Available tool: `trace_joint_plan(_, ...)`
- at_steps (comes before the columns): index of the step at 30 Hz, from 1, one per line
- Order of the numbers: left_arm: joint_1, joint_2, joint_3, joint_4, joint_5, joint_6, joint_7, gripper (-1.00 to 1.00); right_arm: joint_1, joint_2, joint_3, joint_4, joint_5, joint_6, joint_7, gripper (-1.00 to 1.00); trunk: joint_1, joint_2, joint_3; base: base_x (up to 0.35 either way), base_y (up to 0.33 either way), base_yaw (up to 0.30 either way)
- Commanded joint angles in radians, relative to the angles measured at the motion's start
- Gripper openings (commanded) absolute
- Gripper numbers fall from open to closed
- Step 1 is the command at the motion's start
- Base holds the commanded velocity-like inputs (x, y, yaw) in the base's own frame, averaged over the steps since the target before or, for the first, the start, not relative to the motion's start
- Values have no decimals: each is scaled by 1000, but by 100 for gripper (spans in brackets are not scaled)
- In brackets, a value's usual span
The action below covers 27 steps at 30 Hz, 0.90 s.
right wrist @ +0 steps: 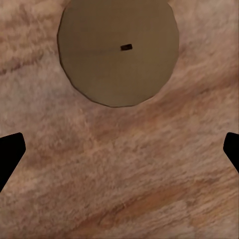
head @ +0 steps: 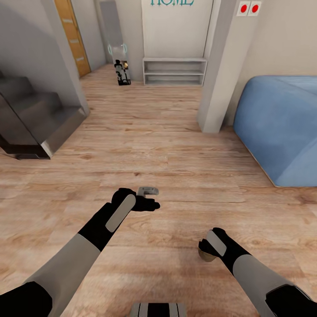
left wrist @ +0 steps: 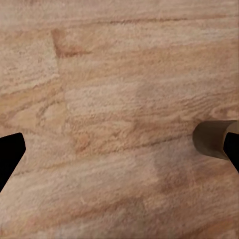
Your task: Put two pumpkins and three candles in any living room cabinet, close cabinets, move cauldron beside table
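One candle (right wrist: 118, 50), a stubby olive cylinder with a small dark wick, stands upright on the wood floor. In the head view the candle (head: 205, 256) peeks out under my right gripper (head: 208, 249), which hovers just above it. My right gripper (right wrist: 119, 154) is open, its fingertips far apart and nothing between them. My left gripper (head: 150, 201) hangs over bare floor to the left and is open too. In the left wrist view the candle (left wrist: 210, 139) lies beside one fingertip of the left gripper (left wrist: 119, 152). The pumpkins, cabinet and cauldron are out of view.
A blue sofa (head: 281, 127) fills the right side. A grey pillar (head: 218, 88) stands ahead on the right, a dark staircase (head: 35, 123) on the left. A low white shelf (head: 175, 71) and a wooden door (head: 72, 35) lie at the far end.
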Motion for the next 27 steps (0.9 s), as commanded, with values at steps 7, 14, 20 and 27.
trace_joint_plan(7,-1,0,-1,-2,10,2,10,100,0,-1,8,-2,-9,4,-7,100,0,0,-1,0,0,0)
trace_joint_plan(14,0,-2,-1,-1,10,3,12,100,0,-1,8,-1,-9,4,-7,100,0,0,-1,128,0,0)
trace_joint_plan(20,0,-1,-1,-2,10,3,12,100,0,-1,8,-1,-9,4,-5,100,0,0,-1,136,0,0)
trace_joint_plan(27,-1,-1,-1,-1,10,3,13,100,0,-1,8,0,-9,4,21,100,0,0,-1,183,0,0)
